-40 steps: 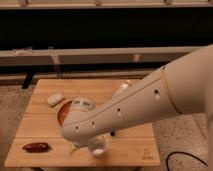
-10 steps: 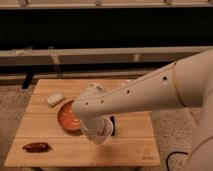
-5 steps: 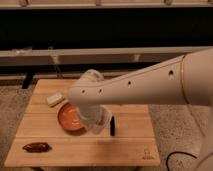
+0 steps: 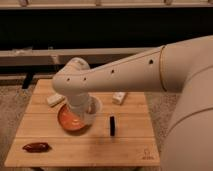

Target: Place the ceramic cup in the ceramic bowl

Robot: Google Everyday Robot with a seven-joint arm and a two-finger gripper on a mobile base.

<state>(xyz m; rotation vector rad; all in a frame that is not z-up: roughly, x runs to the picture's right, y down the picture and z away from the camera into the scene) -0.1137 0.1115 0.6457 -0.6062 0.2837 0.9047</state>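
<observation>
On the wooden table [image 4: 125,145], the dark red-brown oblong object [image 4: 36,147] lay at the front left corner, where it had been all along, and a pale flat block [image 4: 54,100] sat near the back left edge. Next came the ceramic bowl [image 4: 69,121], orange with a darker rim, unmoved. The gripper [image 4: 85,111] had swung leftward over the last second and now hung over the bowl's right side; whether its jaws were apart or closed could not be told, as the wrist hid them. The ceramic cup [image 4: 94,109] showed as a pale rim at the gripper, over the bowl's right edge. Further right stood a small dark object [image 4: 112,125], then a white bottle [image 4: 119,97].
</observation>
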